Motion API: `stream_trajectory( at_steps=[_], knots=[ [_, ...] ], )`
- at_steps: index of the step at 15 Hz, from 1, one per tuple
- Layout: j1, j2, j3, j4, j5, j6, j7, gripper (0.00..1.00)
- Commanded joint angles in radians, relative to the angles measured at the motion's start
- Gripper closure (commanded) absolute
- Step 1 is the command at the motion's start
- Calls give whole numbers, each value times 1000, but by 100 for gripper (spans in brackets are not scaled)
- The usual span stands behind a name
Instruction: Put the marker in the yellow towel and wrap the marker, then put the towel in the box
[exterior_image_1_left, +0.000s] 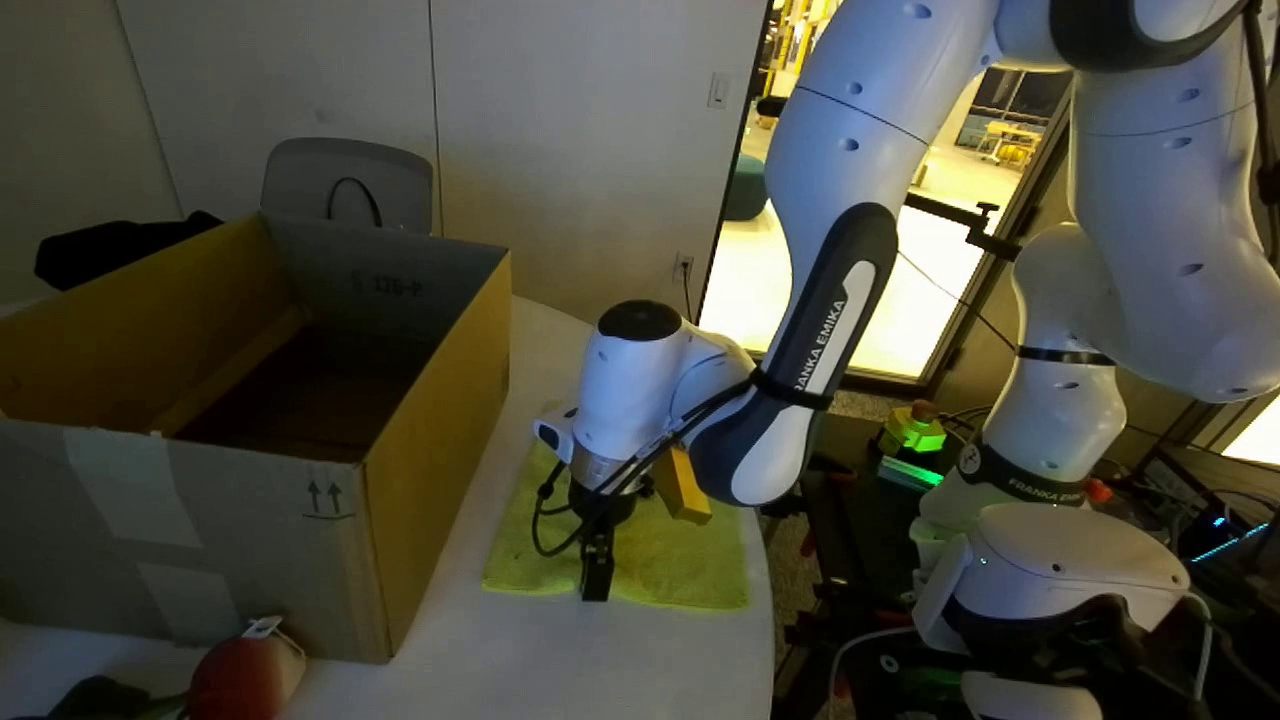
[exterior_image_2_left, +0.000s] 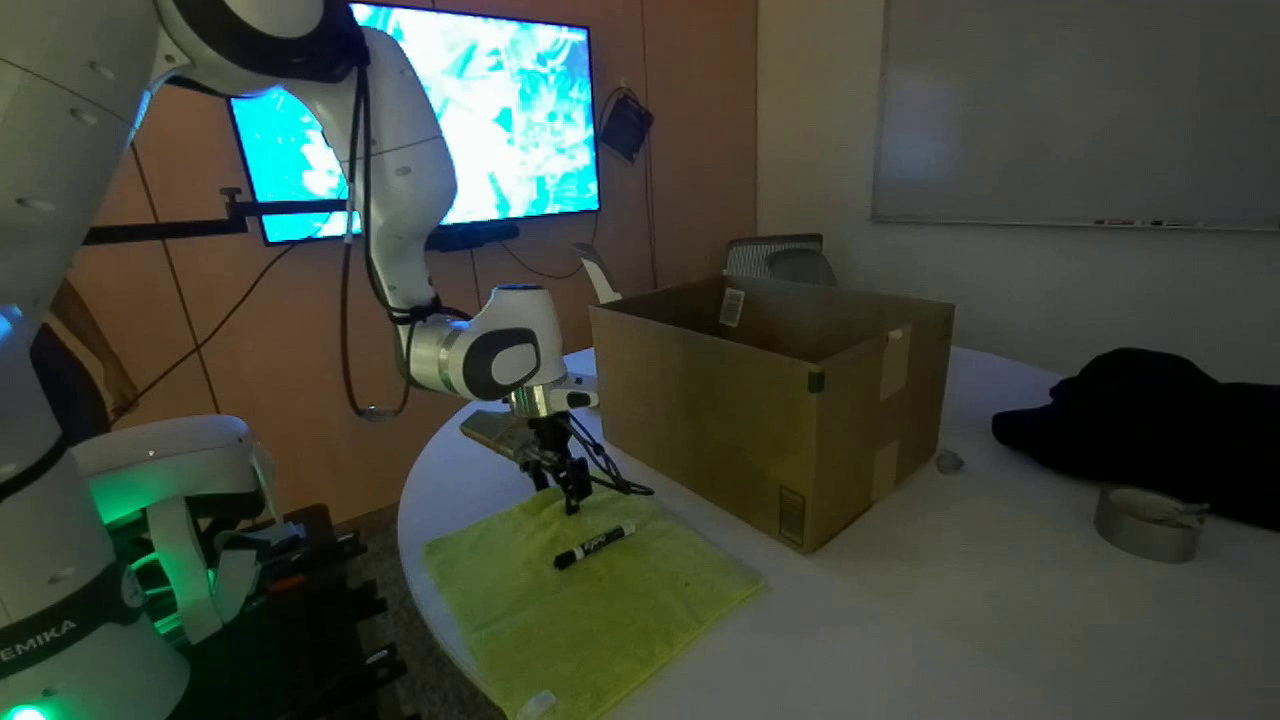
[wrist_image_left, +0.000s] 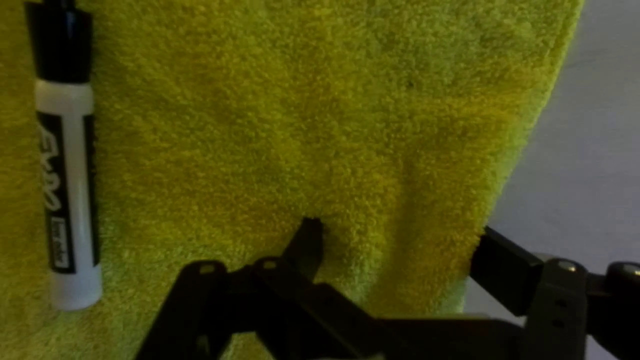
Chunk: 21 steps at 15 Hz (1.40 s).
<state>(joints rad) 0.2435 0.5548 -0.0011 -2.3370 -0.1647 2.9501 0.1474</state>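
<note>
- Yellow towel: lies mostly flat on the counter; in an exterior view it sits left of the box and nearer.
- Looks thin, plush, soft. Judged light and floppy: probably sags from any single pinch, won't hold a fold by itself. Not fragile; fuzzy nap should grip well, little slip.
- Marker: on top of the towel, lying on its side, bare, not wrapped.
- End effector: fingers spread apart at the towel's far edge as seen in an exterior view, one over the cloth, the other just past the edge, over the counter. Marker is left of both in the wrist view, not touching. Nothing pinched yet.
- Cloth humps slightly between the fingers, so pressing together here should gather a decent fold. Hold spot looks right: edge strip, clear of the marker.
- Marker likely light, stiff, smooth, round: may roll if the towel gets yanked. Best drag the edge low and slow over it.
- For the box later: grab the wrapped towel across its middle, all layers plus marker, else the marker could slip out an end.
</note>
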Motion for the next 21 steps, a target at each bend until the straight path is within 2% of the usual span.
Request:
stream_trajectory(
  at_steps=[1,6,8,11,17,21],
  knots=[
    [17,23,-19,17,11,6,-12,56],
    [32,0,-51,5,3,-3,-1,95],
    [35,-25,-70,-12,-2,-3,-2,99],
    [40,-65,-113,-43,-16,15,-1,95],
    [76,-152,-277,-96,-35,89,57,96],
    [112,-145,-393,-97,-40,92,116,96]
  ],
)
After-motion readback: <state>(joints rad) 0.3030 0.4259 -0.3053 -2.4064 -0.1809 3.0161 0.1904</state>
